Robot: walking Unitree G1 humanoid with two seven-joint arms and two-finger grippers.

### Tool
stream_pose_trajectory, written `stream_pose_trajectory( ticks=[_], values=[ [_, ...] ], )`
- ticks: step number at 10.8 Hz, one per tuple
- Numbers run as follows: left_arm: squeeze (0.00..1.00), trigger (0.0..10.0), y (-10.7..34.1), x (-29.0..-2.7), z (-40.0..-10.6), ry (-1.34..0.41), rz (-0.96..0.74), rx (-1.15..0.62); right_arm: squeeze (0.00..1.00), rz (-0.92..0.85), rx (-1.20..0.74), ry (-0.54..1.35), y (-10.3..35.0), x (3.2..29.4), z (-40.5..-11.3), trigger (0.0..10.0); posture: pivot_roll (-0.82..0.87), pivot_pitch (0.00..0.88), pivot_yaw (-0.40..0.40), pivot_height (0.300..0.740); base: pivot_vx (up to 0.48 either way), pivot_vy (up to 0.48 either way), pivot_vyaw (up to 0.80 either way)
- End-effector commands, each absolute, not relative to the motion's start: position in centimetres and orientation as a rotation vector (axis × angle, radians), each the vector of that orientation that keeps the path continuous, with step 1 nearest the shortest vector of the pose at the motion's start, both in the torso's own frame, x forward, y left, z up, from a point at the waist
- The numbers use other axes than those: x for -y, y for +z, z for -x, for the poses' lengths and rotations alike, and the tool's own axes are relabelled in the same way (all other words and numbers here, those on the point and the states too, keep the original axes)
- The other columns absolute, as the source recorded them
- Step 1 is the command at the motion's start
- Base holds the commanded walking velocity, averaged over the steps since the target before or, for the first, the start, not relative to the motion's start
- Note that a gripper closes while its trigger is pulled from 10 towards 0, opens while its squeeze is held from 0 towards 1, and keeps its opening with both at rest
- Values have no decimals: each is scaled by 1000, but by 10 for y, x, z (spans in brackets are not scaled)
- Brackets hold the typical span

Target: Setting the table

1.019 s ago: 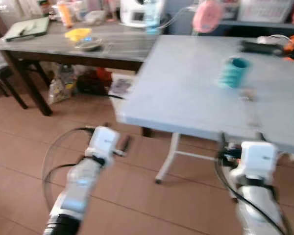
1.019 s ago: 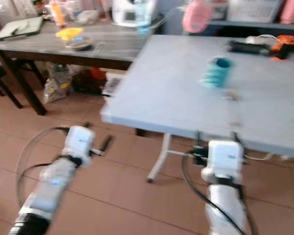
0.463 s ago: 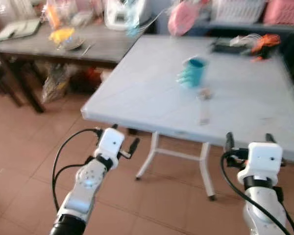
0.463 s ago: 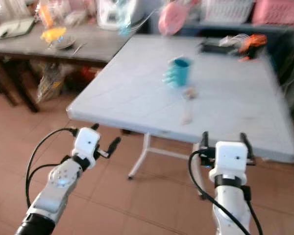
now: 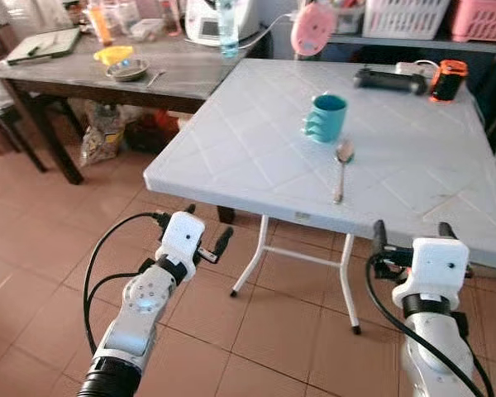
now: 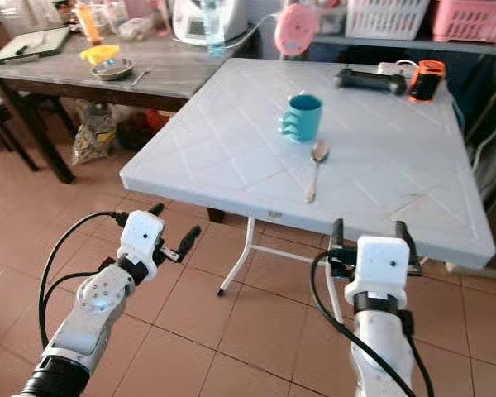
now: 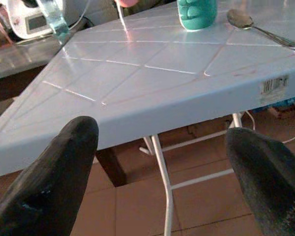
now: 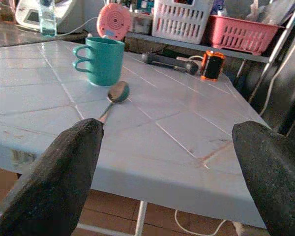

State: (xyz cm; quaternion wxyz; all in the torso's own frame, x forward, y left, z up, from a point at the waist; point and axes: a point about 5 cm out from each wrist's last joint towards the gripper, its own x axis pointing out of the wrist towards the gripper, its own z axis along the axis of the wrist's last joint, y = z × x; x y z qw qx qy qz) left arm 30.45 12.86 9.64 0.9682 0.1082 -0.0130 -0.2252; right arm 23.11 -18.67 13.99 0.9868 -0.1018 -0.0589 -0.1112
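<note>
From the head camera, the white table point(image 5: 256, 141) stands straight ahead on a tiled floor point(image 5: 41, 248), and on it a teal mug point(image 5: 326, 117) sits upright with a spoon point(image 5: 341, 169) lying just beside it, bowl end near the mug's base, handle running toward the near edge. At the far edge lie a black device point(image 5: 388, 79) and an orange-and-black object point(image 5: 446, 80). The left hand point(image 5: 205, 232) hovers in front of the table's near corner, fingers spread apart and empty. The right hand point(image 5: 409, 238) hangs low at the near edge too, fingers parted, nothing between them. Off to the left, a dark wooden table point(image 5: 83, 78) carries a metal bowl point(image 5: 128, 70) and a yellow item point(image 5: 114, 55).

Left wrist view now — the two black fingers point(image 7: 54, 182) stand wide apart, framing the table's edge, a barcode sticker point(image 7: 274, 86) on its rim, mug and spoon up on top.

Right wrist view — fingers point(image 8: 64, 172) wide again, level with the tabletop; mug and spoon lie ahead, spoon handle pointing back at the hand. Behind them, a pink round object point(image 8: 114, 20), a white basket point(image 8: 179, 19) and a pink basket point(image 8: 243, 32).
</note>
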Motion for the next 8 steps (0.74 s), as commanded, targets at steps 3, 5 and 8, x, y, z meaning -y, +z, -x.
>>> stream_pose_trajectory(
  ticks=[3, 5, 8],
  values=[
    [0, 10000, 99, -129, -305, -489, -222, 37, 0, 210, 127, -237, 141, 187, -233, 10000, -2, 51, 82, 740, 370, 0, 0],
    [0, 10000, 99, -129, -304, -499, -218, 37, 0, 211, 125, -241, 140, 187, -232, 10000, -2, 51, 82, 740, 399, 0, 0],
    [0, 10000, 99, -128, -303, -509, -216, 37, 0, 213, 122, -244, 140, 188, -231, 10000, -6, 60, 82, 740, 409, 0, 0]
  ],
)
